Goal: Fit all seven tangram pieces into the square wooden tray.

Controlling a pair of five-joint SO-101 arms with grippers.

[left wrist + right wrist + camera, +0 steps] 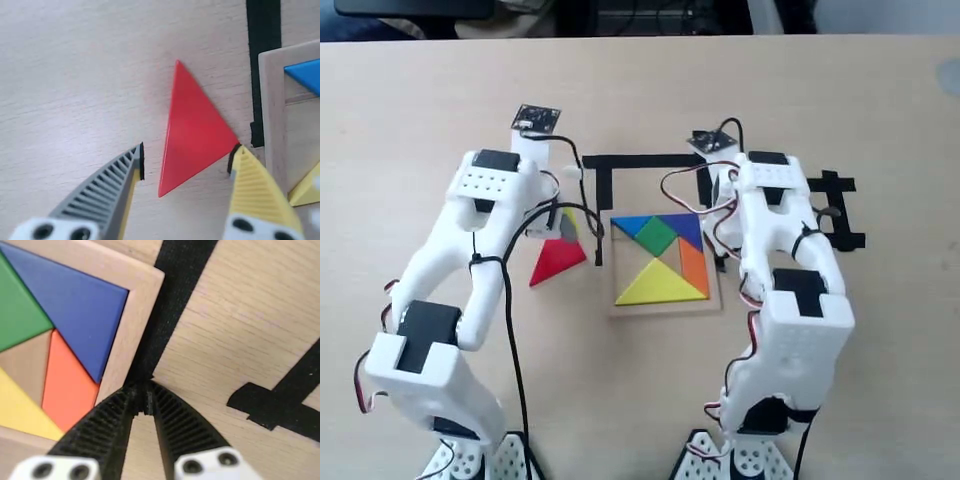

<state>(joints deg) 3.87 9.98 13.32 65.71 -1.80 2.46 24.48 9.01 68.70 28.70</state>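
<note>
The square wooden tray (665, 307) lies between the arms and holds a light blue (631, 227), green (658, 238), dark blue (689, 229), orange (692, 265) and yellow piece (658, 284). A red triangle (557, 262) lies flat on the table just left of the tray. My left gripper (187, 161) is open low over the red triangle (192, 130). Its grey finger (125, 172) is on one side and its yellow finger (247, 175) is at the corner nearest the tray rim (272, 100). My right gripper (145, 397) is shut and holds nothing, beside the tray's outer corner (142, 300).
Black tape strips (640, 162) mark the table behind the tray and to its right (840, 215). A strip of tape (180, 285) runs along the tray's edge by the right gripper. Bare wood shows inside the tray's left part (622, 262). Open table lies left of the red triangle.
</note>
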